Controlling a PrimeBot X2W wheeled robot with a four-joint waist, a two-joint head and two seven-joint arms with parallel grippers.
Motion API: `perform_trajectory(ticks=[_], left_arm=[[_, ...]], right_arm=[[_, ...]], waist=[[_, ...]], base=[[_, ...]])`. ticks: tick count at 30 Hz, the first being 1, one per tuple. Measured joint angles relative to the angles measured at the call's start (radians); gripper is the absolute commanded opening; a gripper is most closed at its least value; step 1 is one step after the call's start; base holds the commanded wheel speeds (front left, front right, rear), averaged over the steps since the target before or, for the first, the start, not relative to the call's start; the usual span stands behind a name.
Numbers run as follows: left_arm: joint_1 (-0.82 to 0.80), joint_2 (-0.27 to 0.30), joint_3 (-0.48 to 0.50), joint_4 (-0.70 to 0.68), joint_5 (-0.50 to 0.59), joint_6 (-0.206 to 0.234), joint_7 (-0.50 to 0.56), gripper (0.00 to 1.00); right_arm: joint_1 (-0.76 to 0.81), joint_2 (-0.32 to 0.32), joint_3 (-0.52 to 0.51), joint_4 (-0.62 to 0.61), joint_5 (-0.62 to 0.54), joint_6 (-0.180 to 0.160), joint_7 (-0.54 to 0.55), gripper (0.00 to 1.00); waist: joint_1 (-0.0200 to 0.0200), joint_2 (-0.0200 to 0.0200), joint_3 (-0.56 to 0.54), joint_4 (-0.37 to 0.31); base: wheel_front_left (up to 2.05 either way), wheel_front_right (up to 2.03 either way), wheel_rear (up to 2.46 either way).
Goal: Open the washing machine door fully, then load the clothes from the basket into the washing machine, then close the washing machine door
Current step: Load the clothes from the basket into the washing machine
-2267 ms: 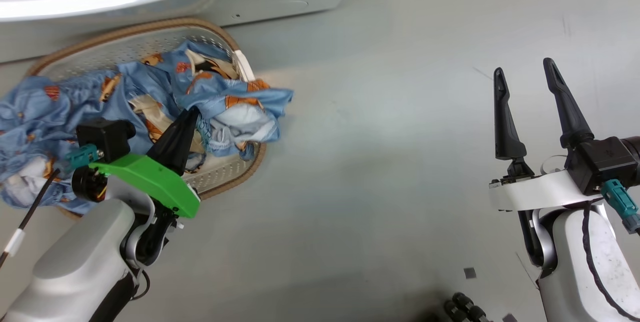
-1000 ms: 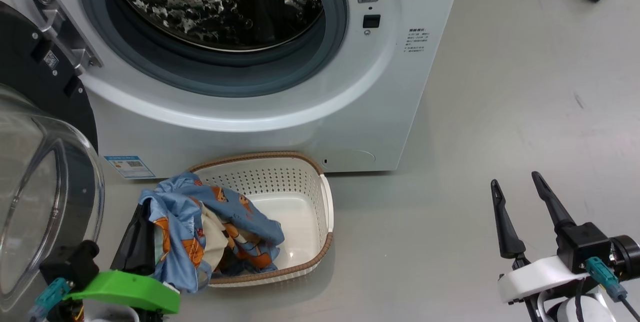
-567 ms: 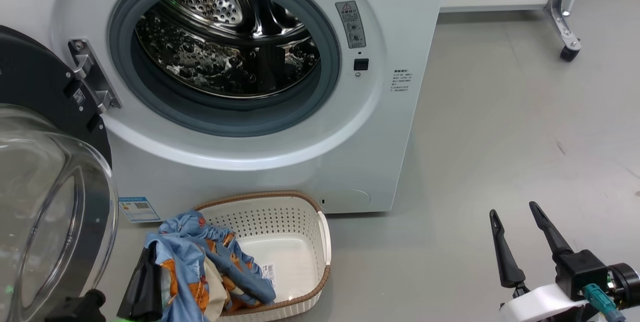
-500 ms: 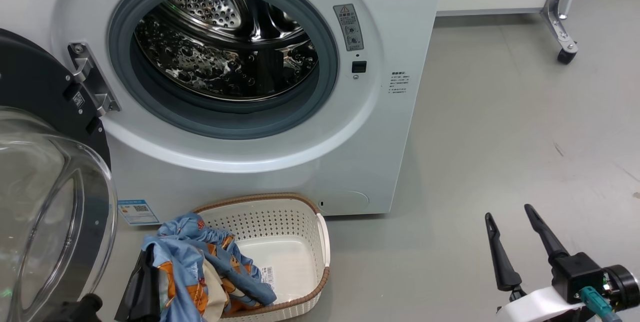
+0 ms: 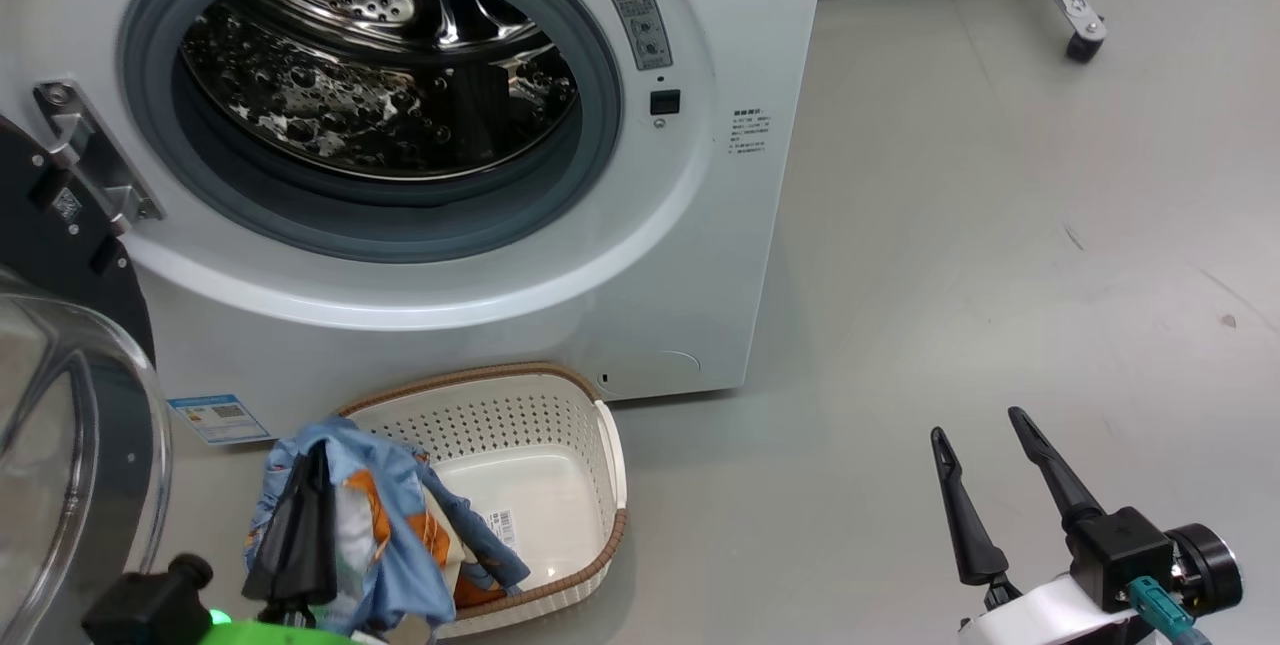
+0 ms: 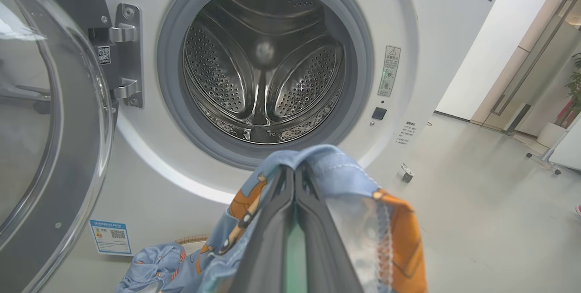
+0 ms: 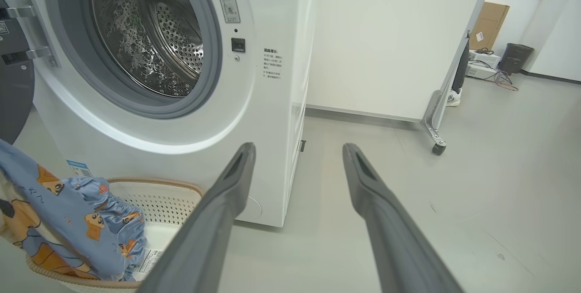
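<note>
- Plainly, in the left wrist view the left end effector (image 6: 294, 172) has its two dark fingers pressed flat together on a fold of the clothes (image 6: 345, 172). The blue cloth is draped over the tips and hangs down both sides.
- The head view gives the height: the bundle hangs from that end effector over the left end of the basket (image 5: 480, 415), with its lower folds lying inside.
- On the basket's bare floor, the head view shows a barcode sticker (image 5: 500, 528) just beside the trailing cloth.
- The right end effector (image 5: 977, 427) is spread wide and empty, above the floor (image 5: 950, 225) and well to the right of the basket.
- The washing machine (image 5: 680, 255) stands just behind the basket.
- The left wrist view looks straight into the steel drum (image 6: 263, 66), while the head view sees it from above.
- The washing machine door (image 6: 54, 125) is swung out on its hinge to the left of the opening.
- The right wrist view adds the washer's side panel and a castor (image 7: 436, 148) on a frame leg beyond it.
</note>
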State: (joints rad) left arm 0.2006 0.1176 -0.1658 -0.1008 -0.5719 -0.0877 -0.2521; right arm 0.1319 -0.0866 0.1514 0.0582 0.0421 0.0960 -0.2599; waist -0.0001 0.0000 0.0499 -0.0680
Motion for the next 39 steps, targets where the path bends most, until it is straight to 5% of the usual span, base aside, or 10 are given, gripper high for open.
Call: perform_trajectory(ticks=[27, 39], left_arm=[[-0.569, 0.178, 0.226, 0.212, -0.004, 0.084, 0.117, 0.00], [-0.786, 0.266, 0.255, 0.321, 0.000, 0.115, 0.198, 0.00]], right_arm=[[-0.153, 0.042, 0.121, -0.012, 0.026, 0.008, 0.000, 1.00], [-0.169, 0.045, 0.158, -0.018, 0.070, -0.010, 0.000, 1.00]], waist=[[0.0001, 0.0000, 0.278, -0.249], [0.0002, 0.0000, 0.406, -0.333]], base=[[0.00, 0.00, 0.00], [0.00, 0.00, 0.00]])
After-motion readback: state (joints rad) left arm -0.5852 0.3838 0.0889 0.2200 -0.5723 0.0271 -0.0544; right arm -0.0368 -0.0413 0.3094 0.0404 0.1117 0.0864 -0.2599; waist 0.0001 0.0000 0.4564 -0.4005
